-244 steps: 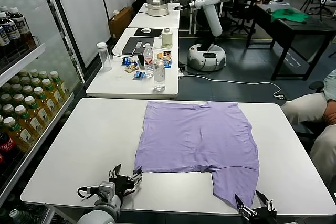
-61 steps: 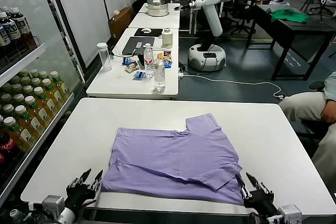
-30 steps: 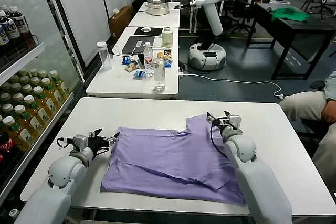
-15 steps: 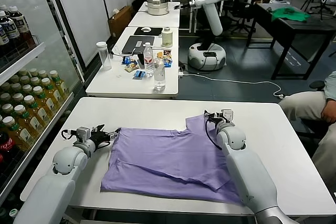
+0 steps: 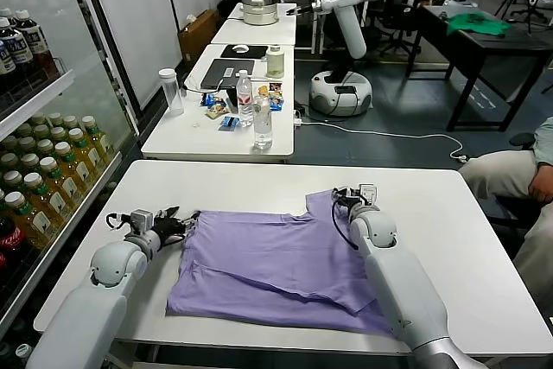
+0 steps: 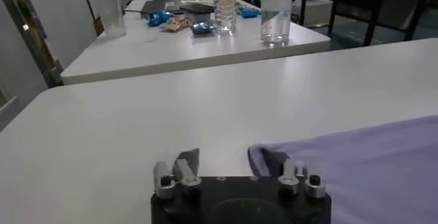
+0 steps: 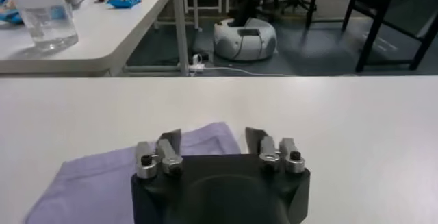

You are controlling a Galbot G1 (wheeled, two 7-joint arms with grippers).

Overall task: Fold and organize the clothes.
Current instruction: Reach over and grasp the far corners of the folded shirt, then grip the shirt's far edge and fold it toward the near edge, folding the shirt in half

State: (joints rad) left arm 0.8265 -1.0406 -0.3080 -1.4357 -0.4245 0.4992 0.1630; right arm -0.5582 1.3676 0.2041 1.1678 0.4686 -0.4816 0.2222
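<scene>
The lavender T-shirt (image 5: 285, 257) lies partly folded on the white table (image 5: 449, 213), its near part doubled over and one sleeve sticking out at the far right. My left gripper (image 5: 179, 224) is open at the shirt's far left corner. In the left wrist view that corner (image 6: 259, 154) lies between the spread fingers of the left gripper (image 6: 233, 162). My right gripper (image 5: 344, 197) is open at the sleeve's far corner. In the right wrist view the sleeve tip (image 7: 205, 136) lies between the fingers of the right gripper (image 7: 213, 142). The printed graphic is not visible.
A second table (image 5: 186, 136) behind holds water bottles (image 5: 262, 123), a cup and snacks. A shelf of drink bottles (image 5: 39, 187) stands at the left. A seated person (image 5: 518, 187) is at the right. A green cloth (image 5: 475, 25) lies on a far dark table.
The shirt went from flat to partly folded. Both arms swung from the table's near edge to the shirt's far corners and have edged closer over the last half second.
</scene>
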